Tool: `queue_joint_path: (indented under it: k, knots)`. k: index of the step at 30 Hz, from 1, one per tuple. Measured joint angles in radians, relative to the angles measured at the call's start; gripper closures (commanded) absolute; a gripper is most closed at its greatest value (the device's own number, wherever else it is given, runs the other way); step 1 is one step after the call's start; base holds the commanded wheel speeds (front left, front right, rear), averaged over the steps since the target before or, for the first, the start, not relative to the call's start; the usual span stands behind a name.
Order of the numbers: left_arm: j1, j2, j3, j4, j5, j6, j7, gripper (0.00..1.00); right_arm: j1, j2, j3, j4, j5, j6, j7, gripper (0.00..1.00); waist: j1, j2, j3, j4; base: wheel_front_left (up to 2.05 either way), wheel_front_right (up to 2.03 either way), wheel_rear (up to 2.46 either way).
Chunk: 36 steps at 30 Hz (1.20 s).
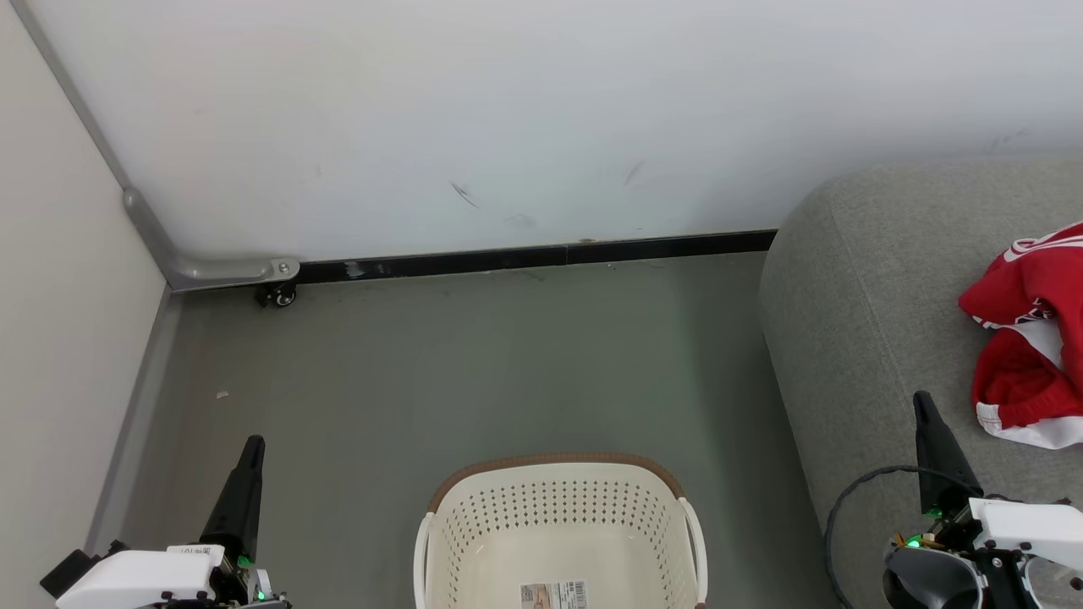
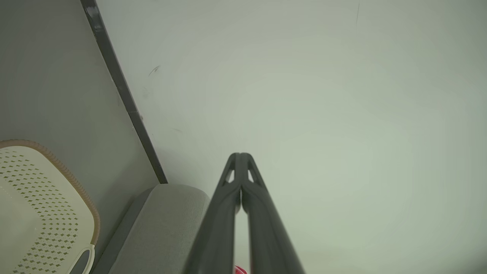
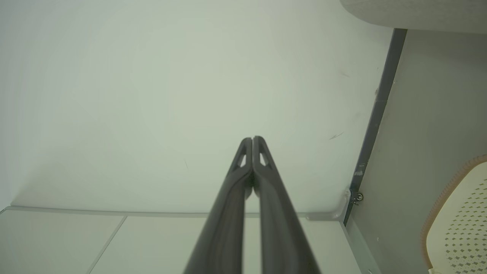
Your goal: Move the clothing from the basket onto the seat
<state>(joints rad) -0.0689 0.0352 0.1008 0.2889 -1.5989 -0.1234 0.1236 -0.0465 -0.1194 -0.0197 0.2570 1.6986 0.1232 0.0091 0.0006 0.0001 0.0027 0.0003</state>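
The grey seat (image 1: 863, 321) takes up the right side. The cream basket (image 1: 550, 461) stands on the floor before the robot, bare inside but for a label. The red clothing (image 1: 1024, 338) lies heaped on the seat, so I'd judge the job done; best now to keep both arms off the pile. The left hand (image 1: 252, 448) and right hand (image 1: 924, 404) point forward, fingers pressed together, holding nothing.

Both arms are sporting long dark tapered jaws on white wrist housings (image 1: 1024, 520), tiny green lights (image 1: 914, 541) glowing, black cable (image 1: 876, 473) looping off the right one.
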Motion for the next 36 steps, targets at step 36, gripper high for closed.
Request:
queue_joint_path:
  k: [36]
  knots:
    - [0.0,0.0,-0.008,-0.006,0.0,0.0,-0.001,1.0,-0.001,0.001,-0.005,0.002,0.0,0.0,0.009,1.0,-0.0002,0.0,0.0,0.0,0.0,0.0,0.0]
